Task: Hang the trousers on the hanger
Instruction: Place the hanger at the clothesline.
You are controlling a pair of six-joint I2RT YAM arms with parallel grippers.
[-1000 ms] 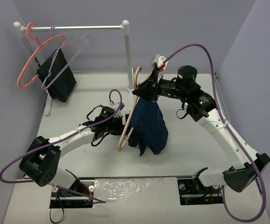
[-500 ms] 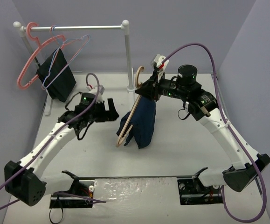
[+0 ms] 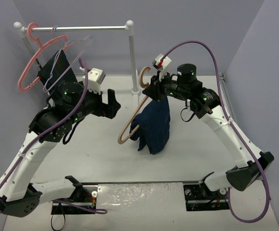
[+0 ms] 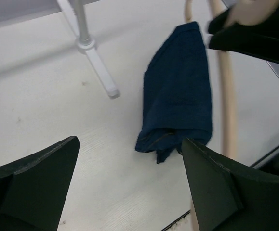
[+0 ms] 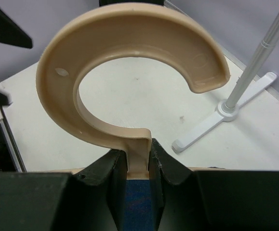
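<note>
The tan hanger (image 3: 129, 126) hangs tilted above the table, its curved hook (image 5: 129, 48) uppermost. My right gripper (image 3: 153, 91) (image 5: 138, 155) is shut on the neck just under that hook. The dark blue trousers (image 3: 153, 126) are draped over the hanger in a folded bundle, with their lower end close to the table. In the left wrist view the trousers (image 4: 178, 96) hang beside one hanger arm (image 4: 226, 110). My left gripper (image 3: 112, 103) (image 4: 129, 142) is open, holds nothing, and stands raised to the left of the trousers, apart from them.
A white clothes rack (image 3: 131, 57) stands at the back, its foot (image 4: 98, 67) on the table. From its rail hang a pink hanger (image 3: 30, 60), thin wire hangers (image 3: 74, 48) and a black cloth (image 3: 57, 79). Grey walls close in both sides.
My left arm has let go, drawn back to the left and risen, and its jaws have widened. My right arm has lifted the hanger with the trousers a little.
</note>
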